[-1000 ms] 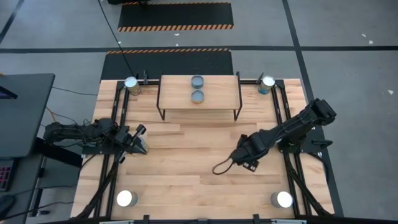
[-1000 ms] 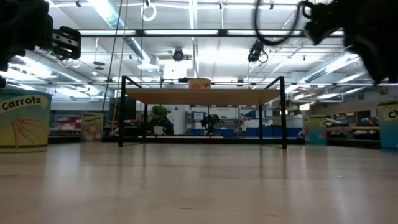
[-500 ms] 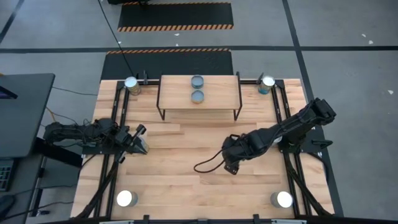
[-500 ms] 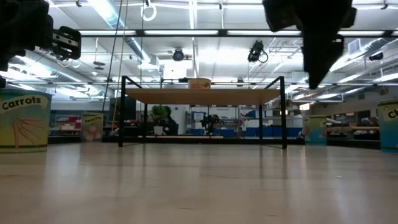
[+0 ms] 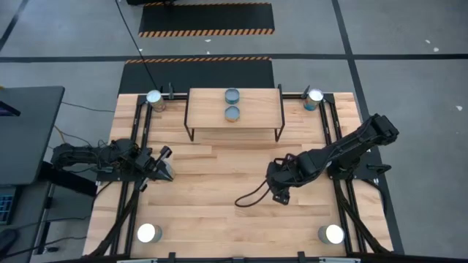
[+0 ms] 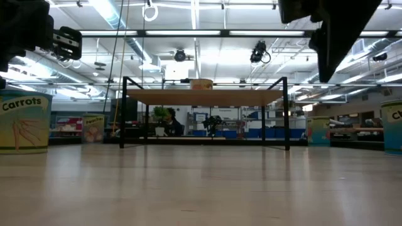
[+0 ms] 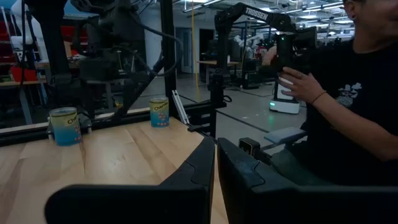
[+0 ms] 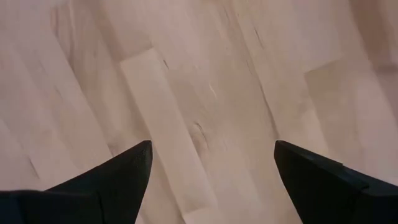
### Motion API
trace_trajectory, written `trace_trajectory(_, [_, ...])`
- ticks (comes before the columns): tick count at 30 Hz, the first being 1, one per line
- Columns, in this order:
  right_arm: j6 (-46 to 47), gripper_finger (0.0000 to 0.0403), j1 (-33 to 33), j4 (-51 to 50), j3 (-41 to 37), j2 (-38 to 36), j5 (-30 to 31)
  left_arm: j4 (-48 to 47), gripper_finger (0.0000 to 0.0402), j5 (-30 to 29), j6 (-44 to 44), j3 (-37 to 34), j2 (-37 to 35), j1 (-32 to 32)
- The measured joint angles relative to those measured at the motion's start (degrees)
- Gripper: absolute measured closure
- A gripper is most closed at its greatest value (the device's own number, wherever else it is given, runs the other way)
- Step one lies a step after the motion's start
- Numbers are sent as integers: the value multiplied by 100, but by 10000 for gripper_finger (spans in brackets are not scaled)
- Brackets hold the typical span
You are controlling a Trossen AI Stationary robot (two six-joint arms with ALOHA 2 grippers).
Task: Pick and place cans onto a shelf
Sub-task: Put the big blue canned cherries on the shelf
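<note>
1. The shelf (image 5: 234, 108) stands at the table's twelve o'clock edge, seen from above; two dull blue-grey cans (image 5: 232, 96) (image 5: 232, 112) sit on its board, one behind the other, close together near the middle.
2. Four silver-topped cans stand on the table (image 5: 219, 197), one near each corner: at eleven o'clock (image 5: 154, 98), at one o'clock (image 5: 315, 96), at seven o'clock (image 5: 148, 233) and at five o'clock (image 5: 333, 234); all are upright and well apart from the shelf's board.
3. The right gripper (image 5: 281, 191) hangs over bare planks toward four o'clock of the table's centre; its wrist view shows the two dark fingers (image 8: 118, 177) spread wide with only wood between them; it has hold of nothing.
4. The left gripper (image 5: 165, 172) rests near the table's nine o'clock side; its fingers (image 7: 199, 168) are pressed almost together, and nothing is gripped between them.
5. In the left wrist view two labelled cans (image 7: 64, 126) (image 7: 159, 112) stand at the table's edge; beyond it a person in a dark shirt (image 7: 351, 93) holds a dark device (image 7: 291, 53).
6. In the low view the shelf (image 6: 204, 97) shows across the table, with a "Carrots" can (image 6: 24, 122) at the left edge.
</note>
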Motion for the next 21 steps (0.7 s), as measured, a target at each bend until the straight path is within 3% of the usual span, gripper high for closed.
trace_trajectory(8, [-550,58,-101,-362,0,-636,-19,-2,374,0,0,-2,0,2])
trace_trajectory(21, [-168,58,-106,-2413,-60,-1153,-245,0,374,0,0,-1,0,0])
